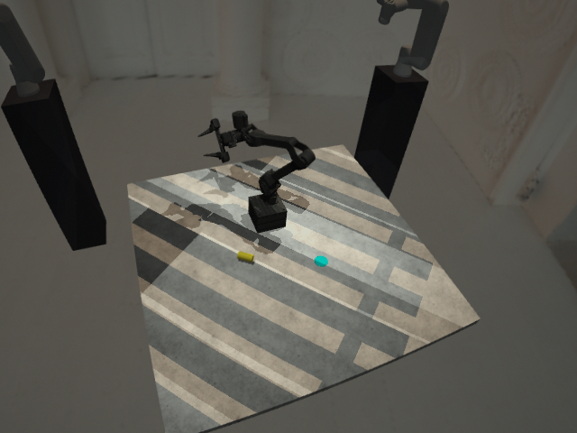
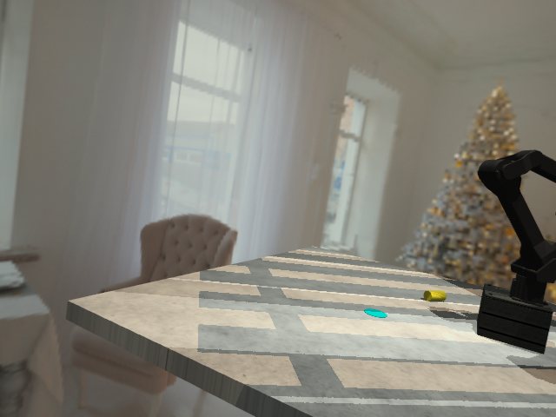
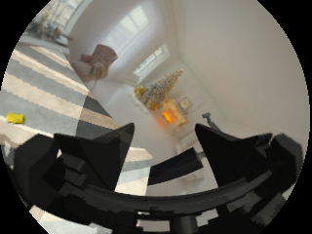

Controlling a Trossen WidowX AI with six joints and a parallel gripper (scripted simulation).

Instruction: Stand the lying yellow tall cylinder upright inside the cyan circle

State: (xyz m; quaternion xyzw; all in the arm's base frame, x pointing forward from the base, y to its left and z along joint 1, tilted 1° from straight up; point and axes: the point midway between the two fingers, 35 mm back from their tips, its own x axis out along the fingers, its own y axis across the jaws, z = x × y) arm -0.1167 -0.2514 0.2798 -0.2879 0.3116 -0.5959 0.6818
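The yellow cylinder (image 1: 245, 256) (image 2: 434, 295) (image 3: 16, 118) lies on its side on the striped table top. The cyan circle (image 1: 321, 261) (image 2: 375, 313) is a flat disc on the table, apart from the cylinder, to its right in the top view; nothing stands on it. It does not show in the wrist view. My gripper (image 1: 201, 145) (image 3: 166, 127) is open and empty, its fingers wide apart. It is raised high above the table, far from the cylinder and the circle. The exterior view shows only part of the arm, not the gripper.
The arm's black base block (image 1: 267, 214) (image 2: 513, 319) stands on the table near the cylinder and the circle. Two black pedestals (image 1: 56, 168) (image 1: 390, 125) with other arms on them stand beyond the table's edges. A chair (image 2: 186, 244) is behind the table.
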